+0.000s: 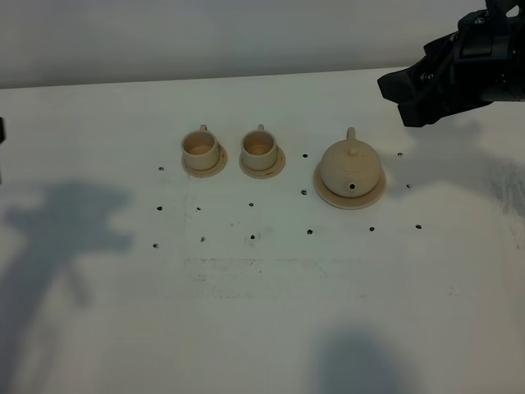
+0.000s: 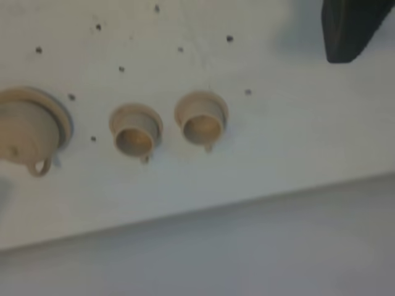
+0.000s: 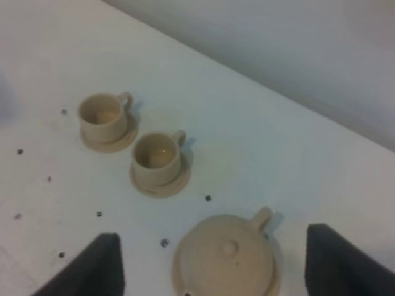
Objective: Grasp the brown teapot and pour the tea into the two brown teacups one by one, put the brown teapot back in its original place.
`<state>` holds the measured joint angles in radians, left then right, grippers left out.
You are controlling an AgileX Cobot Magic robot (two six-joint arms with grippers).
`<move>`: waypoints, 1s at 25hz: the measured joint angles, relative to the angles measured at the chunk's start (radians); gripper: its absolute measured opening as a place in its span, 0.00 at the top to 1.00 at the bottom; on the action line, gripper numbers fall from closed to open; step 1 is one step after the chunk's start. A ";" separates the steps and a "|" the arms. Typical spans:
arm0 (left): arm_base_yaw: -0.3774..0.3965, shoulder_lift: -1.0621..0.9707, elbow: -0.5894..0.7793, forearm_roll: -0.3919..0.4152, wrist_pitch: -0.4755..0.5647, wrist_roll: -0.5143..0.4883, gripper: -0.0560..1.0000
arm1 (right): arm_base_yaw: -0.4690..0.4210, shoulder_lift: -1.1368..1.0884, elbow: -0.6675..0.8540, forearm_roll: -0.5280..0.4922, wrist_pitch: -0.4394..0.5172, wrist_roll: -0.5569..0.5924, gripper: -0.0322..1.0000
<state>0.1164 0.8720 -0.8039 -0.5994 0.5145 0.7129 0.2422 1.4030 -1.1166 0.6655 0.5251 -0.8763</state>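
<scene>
Jaws, right: the right gripper (image 3: 219,268) stood with its fingers wide apart and nothing between them but air; the wrist view looked down past them at the brown teapot (image 1: 350,167).
Jaws, left: only one dark finger of the left gripper (image 2: 345,31) showed, but the jaws were partly open.
Teapot position: it sat upright, lid on, on the large saucer (image 1: 326,194), spout toward the near side and handle toward the far side.
Right gripper position: it hovered up and to the right of the teapot, well apart from it, near the far edge.
Edges: the table (image 1: 262,312) ended at a far edge just behind the crockery, where the pale wall began.
Open room: a broad stretch of white top lay on the near side, crossed only by shadows and small dark dots.
Count, teapots: one.
Count, cups: two, left teacup (image 1: 199,147) and right teacup (image 1: 259,146), side by side, not touching, left of the teapot.
Count, saucers: three, one under each vessel.
</scene>
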 joint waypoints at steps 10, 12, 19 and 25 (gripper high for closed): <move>0.000 -0.348 0.020 0.361 0.175 -0.396 0.62 | 0.000 0.000 -0.001 0.082 0.004 0.001 0.39; 0.000 -0.405 0.020 0.424 0.234 -0.485 0.62 | 0.000 0.000 -0.013 0.090 0.010 0.008 0.39; 0.000 -0.572 0.070 0.482 0.420 -0.627 0.62 | 0.000 0.000 -0.054 0.102 0.051 0.057 0.39; 0.000 -0.731 0.238 0.486 0.449 -0.700 0.64 | 0.000 0.026 -0.057 0.104 0.051 0.062 0.39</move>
<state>0.1164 0.1408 -0.5657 -0.1136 0.9638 0.0128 0.2422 1.4292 -1.1736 0.7694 0.5764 -0.8147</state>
